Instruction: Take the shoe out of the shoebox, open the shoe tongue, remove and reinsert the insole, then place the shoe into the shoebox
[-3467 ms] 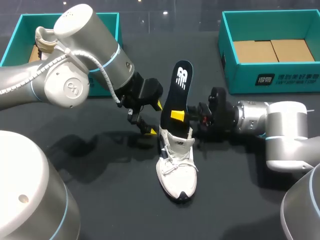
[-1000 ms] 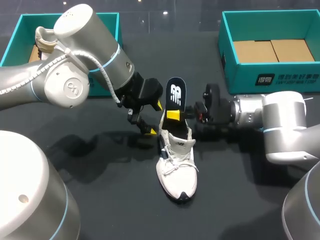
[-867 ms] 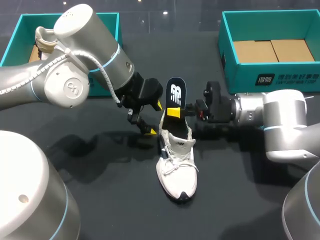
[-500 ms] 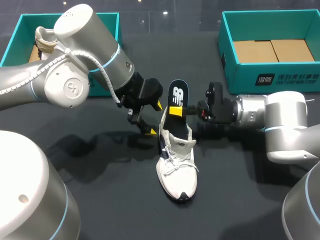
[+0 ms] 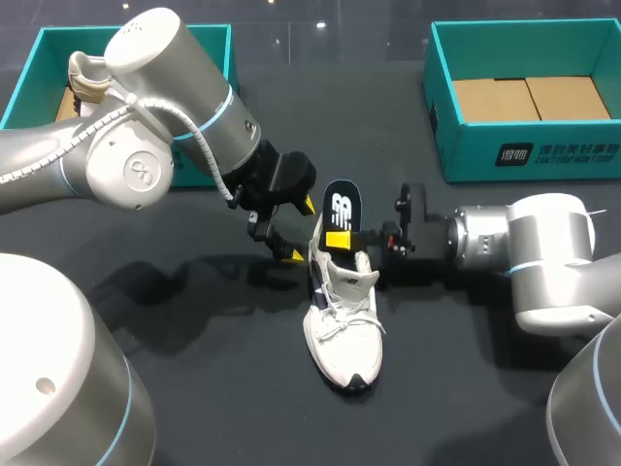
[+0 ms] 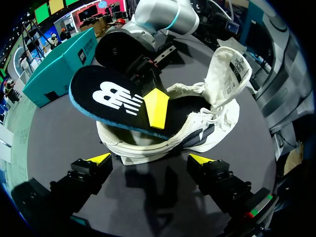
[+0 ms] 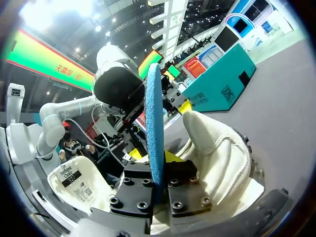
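Now, on the dark bench (image 5: 456,388), the left arm (image 5: 146,146) bends in from the far left. Its tool (image 5: 297,231) is spread wide and empty just left of the heel of the white shoe (image 5: 342,325). The right arm (image 5: 539,262) lies low and level from the right, its tool (image 5: 340,239) clamped on the dark insole (image 5: 342,202). The left shoebox (image 5: 27,83) and right shoebox (image 5: 524,155) sit at the far corners. The shoe stands mid-bench, toe toward the near edge. Seconds earlier the insole stood high. It has since sunk deeper into the shoe's opening, the right tool dropping with it, while the left arm has not shifted.
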You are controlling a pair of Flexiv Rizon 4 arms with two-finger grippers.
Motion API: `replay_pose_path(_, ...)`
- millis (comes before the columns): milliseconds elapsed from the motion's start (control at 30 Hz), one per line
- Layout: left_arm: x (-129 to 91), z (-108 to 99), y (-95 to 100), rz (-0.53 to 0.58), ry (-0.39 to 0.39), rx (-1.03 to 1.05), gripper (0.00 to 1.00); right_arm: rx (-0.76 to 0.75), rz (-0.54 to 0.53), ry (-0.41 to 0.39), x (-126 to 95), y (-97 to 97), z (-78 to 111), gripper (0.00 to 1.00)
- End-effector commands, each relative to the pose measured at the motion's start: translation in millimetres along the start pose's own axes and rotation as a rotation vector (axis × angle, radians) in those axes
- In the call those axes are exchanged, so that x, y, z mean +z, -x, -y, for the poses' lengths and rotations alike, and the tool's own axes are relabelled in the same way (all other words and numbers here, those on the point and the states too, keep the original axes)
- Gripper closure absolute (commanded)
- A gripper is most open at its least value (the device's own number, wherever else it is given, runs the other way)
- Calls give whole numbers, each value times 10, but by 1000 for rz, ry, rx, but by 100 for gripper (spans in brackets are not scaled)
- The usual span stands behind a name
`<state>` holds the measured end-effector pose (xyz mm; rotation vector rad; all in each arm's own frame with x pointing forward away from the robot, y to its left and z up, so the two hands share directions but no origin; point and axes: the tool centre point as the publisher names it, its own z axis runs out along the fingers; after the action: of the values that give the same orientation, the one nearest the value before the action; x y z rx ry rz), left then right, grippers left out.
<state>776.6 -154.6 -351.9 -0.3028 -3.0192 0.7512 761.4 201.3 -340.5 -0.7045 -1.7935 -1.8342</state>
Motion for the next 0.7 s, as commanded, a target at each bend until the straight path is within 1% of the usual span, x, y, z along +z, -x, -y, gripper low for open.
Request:
replay_pose_path(33,2,-1,-4,1,2,1,0,3,16,-15,15,-49,24,100)
replay_pose_path(133,2,-1,-4,1,2,1,0,-22,11,-11,0,-76,-15,100)
replay_pose_path(167,2,-1,-4,1,2,1,0,-34,13,-9,-3,-85,-38,84)
replay_pose_path(200,2,-1,-4,1,2,1,0,-46,10,-8,-5,-96,-65,64)
replay_pose_path(267,2,-1,-4,1,2,1,0,-71,9,-6,-3,-111,-117,58)
replay_pose_path(300,2,-1,-4,1,2,1,0,-78,8,-7,0,-115,-140,57)
replay_pose_path(467,2,-1,-4,1,2,1,0,-107,8,-9,-8,-105,-248,58)
replay_pose_path(667,2,-1,-4,1,2,1,0,-124,10,-6,-42,-74,-354,63)
replay_pose_path(700,2,-1,-4,1,2,1,0,-125,8,-5,-44,-69,-369,65)
